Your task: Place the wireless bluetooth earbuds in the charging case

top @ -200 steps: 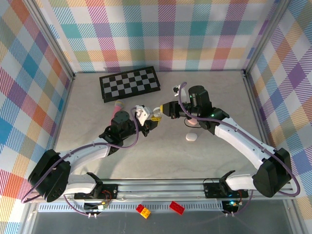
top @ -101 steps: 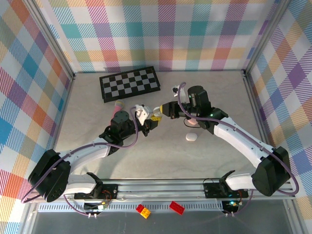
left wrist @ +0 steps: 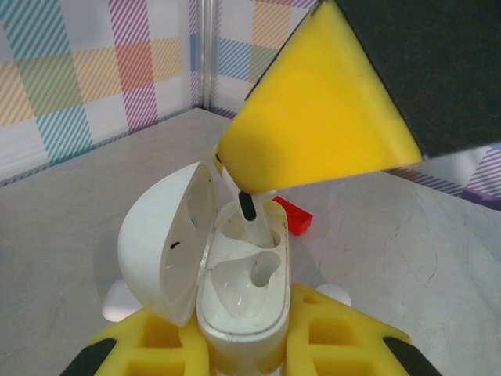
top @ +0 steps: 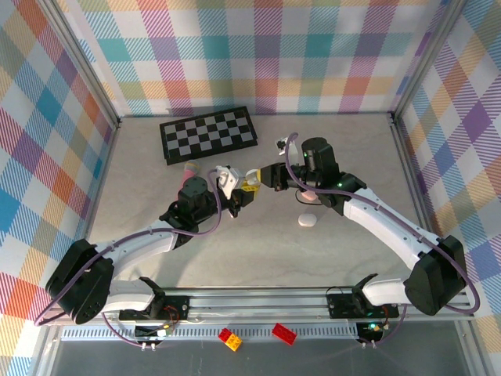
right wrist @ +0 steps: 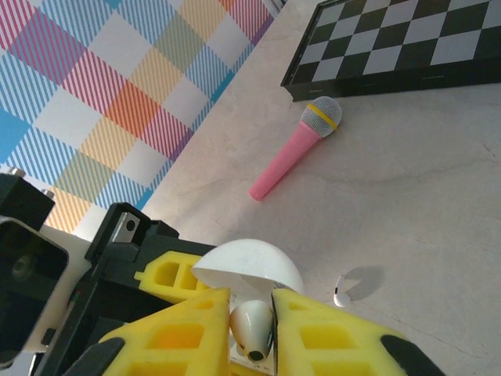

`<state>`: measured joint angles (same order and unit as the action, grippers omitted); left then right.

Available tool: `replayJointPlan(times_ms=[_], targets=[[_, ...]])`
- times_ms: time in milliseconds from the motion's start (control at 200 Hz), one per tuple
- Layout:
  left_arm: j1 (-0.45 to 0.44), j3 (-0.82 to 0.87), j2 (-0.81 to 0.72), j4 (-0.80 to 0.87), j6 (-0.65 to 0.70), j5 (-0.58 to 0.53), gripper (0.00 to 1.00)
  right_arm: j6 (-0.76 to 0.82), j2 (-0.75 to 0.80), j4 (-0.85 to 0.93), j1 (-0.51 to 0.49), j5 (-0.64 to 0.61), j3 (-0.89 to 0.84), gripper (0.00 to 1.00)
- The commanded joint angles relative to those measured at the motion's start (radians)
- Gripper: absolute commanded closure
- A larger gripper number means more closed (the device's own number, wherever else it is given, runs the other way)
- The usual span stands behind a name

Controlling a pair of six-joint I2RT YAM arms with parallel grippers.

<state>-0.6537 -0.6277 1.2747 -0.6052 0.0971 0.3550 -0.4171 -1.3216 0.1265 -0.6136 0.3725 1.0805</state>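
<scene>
Glossy white plastic earbud [left wrist: 252,221] w/ short stem, pinched btwn right gripper's [right wrist: 250,298] yellow fingers, stands near-upright, long axis approx vertical, stem down in far slot of open white pebble-shaped charging case [left wrist: 241,309], which left gripper [left wrist: 243,333] clamps; arms' positions approx same as 1 s ago.

Centre jammed, margins open
At frame centre in the top view the left gripper [top: 239,196], clamping the open charging case [top: 227,178], meets the right gripper [top: 261,174] pinching an earbud [right wrist: 252,329], no gap between. A chessboard [top: 207,135] and pink microphone [top: 189,170] block the upper left; a white case [top: 308,221] lies right of centre; the table [top: 368,149] is bare at upper right.
</scene>
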Motion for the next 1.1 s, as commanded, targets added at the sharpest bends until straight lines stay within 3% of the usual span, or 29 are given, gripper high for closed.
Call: replayJointPlan(times_ms=[0, 210, 555, 760, 1095], targets=[[-0.007, -0.053, -0.008, -0.073, -0.014, 0.015, 1.0, 0.062, -0.007, 0.039, -0.002, 0.014, -0.007, 0.78], [-0.007, -0.055, -0.012, -0.064, -0.02, 0.026, 1.0, 0.058, -0.011, 0.041, -0.002, -0.022, 0.004, 0.7], [0.016, -0.031, -0.021, -0.04, -0.029, -0.042, 1.0, 0.034, 0.067, -0.039, -0.002, -0.08, -0.062, 0.42], [0.103, 0.002, -0.05, -0.015, -0.064, -0.163, 1.0, 0.034, 0.065, -0.051, -0.012, -0.111, -0.094, 0.36], [0.264, 0.016, -0.106, 0.022, -0.1, -0.305, 1.0, 0.049, -0.163, -0.001, -0.153, -0.236, 0.004, 0.37]])
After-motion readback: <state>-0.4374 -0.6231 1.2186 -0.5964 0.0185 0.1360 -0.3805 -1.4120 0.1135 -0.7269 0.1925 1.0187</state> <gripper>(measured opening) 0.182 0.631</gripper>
